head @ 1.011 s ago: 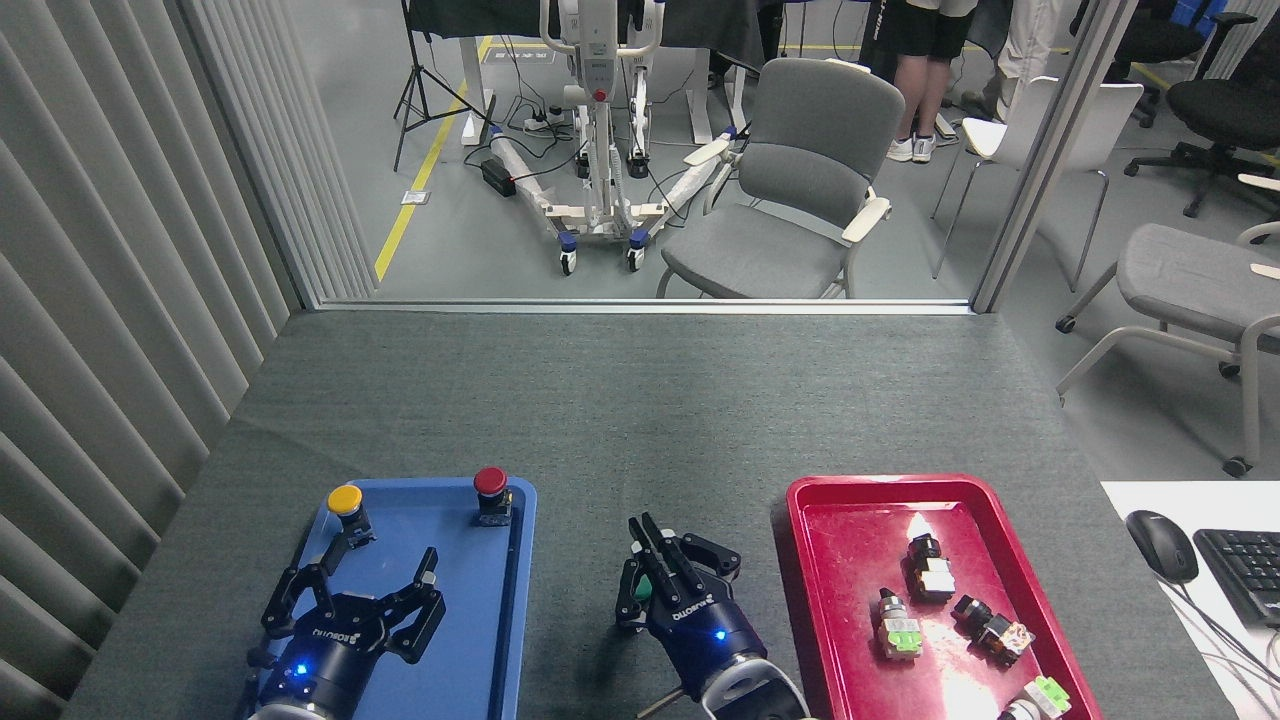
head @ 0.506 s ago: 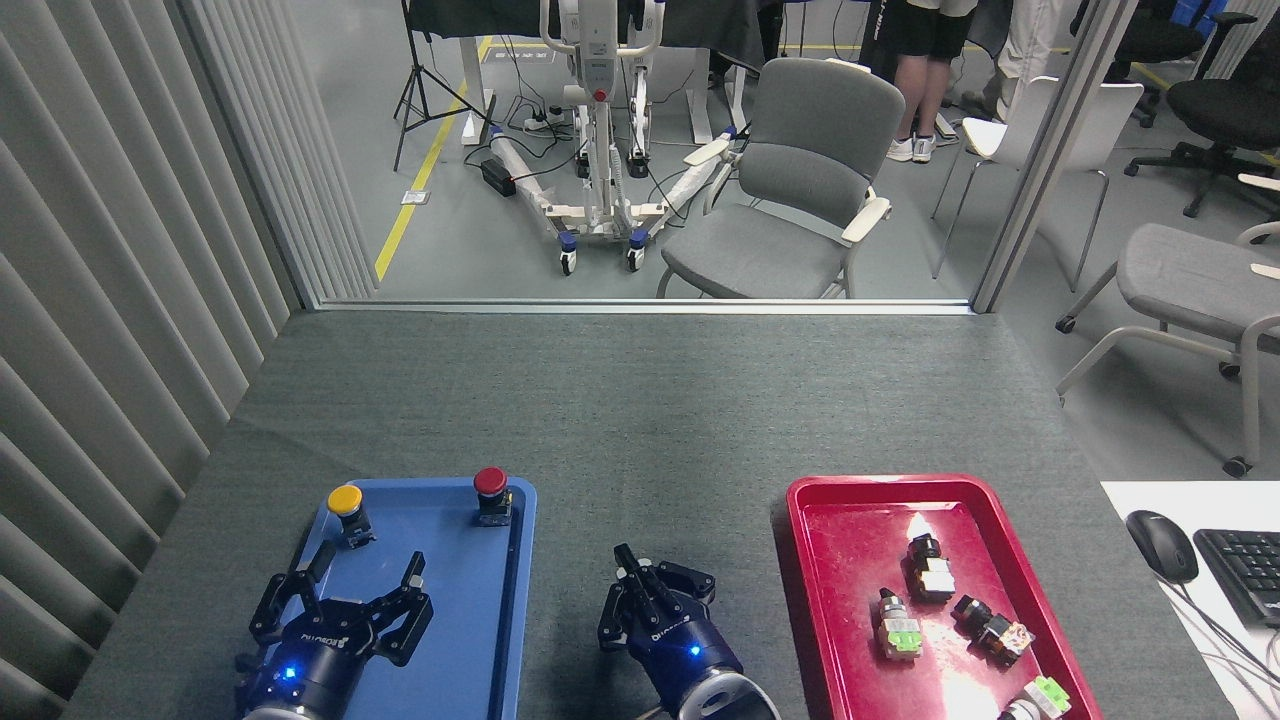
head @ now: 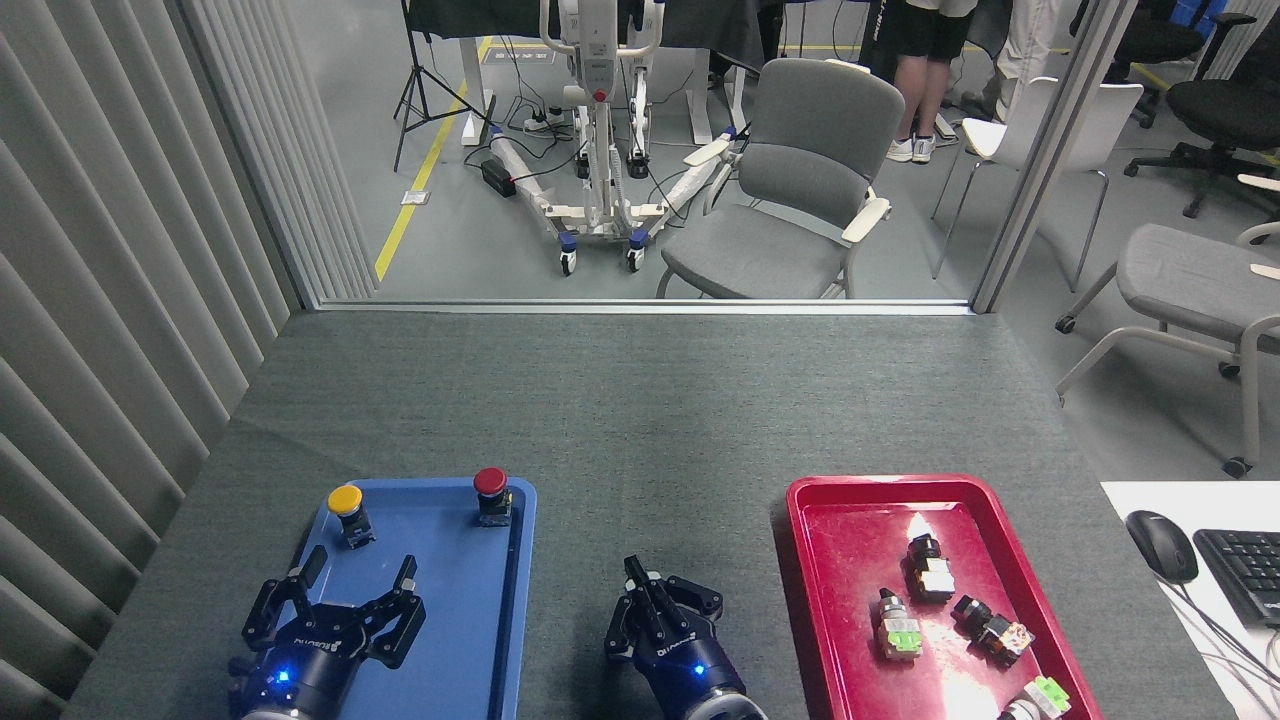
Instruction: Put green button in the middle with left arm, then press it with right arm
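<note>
The green button cannot be made out anywhere in the head view. No green cap shows on the middle [head: 650, 440] of the worktop, the bare grey cloth between the two trays. The right gripper [head: 655, 600] sits over the near part of that strip. Whether the button lies hidden beneath it cannot be told.

There are two trays. The blue tray [head: 505, 610] on the left carries two buttons at its far end: a yellow-capped button [head: 346, 503] at the far left corner and a red-capped button [head: 490, 488] at the far right corner, well apart from each other. The red tray [head: 850, 540] on the right carries four small switch parts, grouped in its near right half. One of them is partly cut off by the near edge of the view. A mouse [head: 1160, 545] and the corner of a keyboard [head: 1240, 570] lie on a white surface to the right of the worktop.

Of the two grippers, the left gripper [head: 358, 568] is over the near part of the blue tray, nearer than the yellow-capped button. Its fingers are spread wide with nothing between them. The right gripper has its fingers pressed together, pointing far and slightly left. Nothing is visibly pinched, and contact with the cloth cannot be judged.
</note>
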